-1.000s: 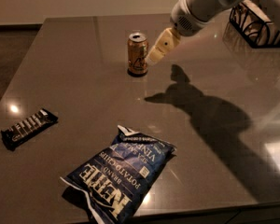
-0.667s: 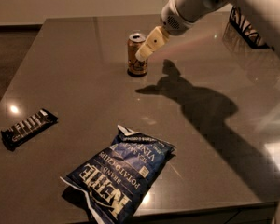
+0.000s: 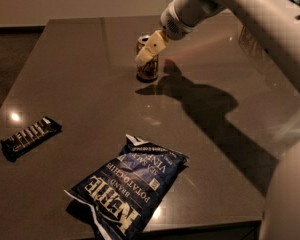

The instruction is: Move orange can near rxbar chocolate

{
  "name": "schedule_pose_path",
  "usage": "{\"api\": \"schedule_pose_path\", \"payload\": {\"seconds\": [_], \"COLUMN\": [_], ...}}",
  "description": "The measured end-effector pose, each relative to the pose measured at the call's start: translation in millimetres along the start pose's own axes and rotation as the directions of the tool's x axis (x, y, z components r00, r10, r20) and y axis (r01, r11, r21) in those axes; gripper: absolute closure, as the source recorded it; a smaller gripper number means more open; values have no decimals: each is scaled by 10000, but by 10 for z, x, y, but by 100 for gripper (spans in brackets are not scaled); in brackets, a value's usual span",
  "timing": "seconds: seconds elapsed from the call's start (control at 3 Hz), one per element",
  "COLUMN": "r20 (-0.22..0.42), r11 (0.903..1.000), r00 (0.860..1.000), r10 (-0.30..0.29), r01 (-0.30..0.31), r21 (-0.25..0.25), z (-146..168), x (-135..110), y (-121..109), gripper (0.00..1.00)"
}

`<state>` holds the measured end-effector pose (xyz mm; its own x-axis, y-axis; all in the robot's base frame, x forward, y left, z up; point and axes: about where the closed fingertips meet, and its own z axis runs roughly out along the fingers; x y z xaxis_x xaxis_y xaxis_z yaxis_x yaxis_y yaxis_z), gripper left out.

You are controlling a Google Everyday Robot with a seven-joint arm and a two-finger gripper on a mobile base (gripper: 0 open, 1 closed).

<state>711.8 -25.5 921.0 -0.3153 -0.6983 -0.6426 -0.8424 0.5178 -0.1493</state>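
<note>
The orange can (image 3: 147, 69) stands upright on the dark table (image 3: 80, 84), in the far middle part. My gripper (image 3: 147, 53) reaches in from the upper right and sits at the can's top, overlapping its upper half. The rxbar chocolate (image 3: 30, 137), a flat black bar with pale letters, lies at the table's left edge, well to the front left of the can.
A crinkled dark-blue chip bag (image 3: 129, 190) lies near the table's front edge, between the can and me. My white arm (image 3: 250, 19) crosses the upper right and casts a shadow on the table. The table's left edge runs close to the bar.
My gripper has moved left and slightly down, from beside the can's right side to over its top. The can, the bar and the bag have not moved.
</note>
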Motion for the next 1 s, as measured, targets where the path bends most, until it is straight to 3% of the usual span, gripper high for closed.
{"api": "schedule_pose_path", "payload": {"seconds": [0.33,1.0], "r20": [-60,83], "r11": [9995,9950], "r00": [9999,9979], "r10": [-138,-637], "r01": [136,641], "r21": [-298,-770], "z": [98,31], "x": [-39,-172], "y": [65,272], "gripper": [16,62]}}
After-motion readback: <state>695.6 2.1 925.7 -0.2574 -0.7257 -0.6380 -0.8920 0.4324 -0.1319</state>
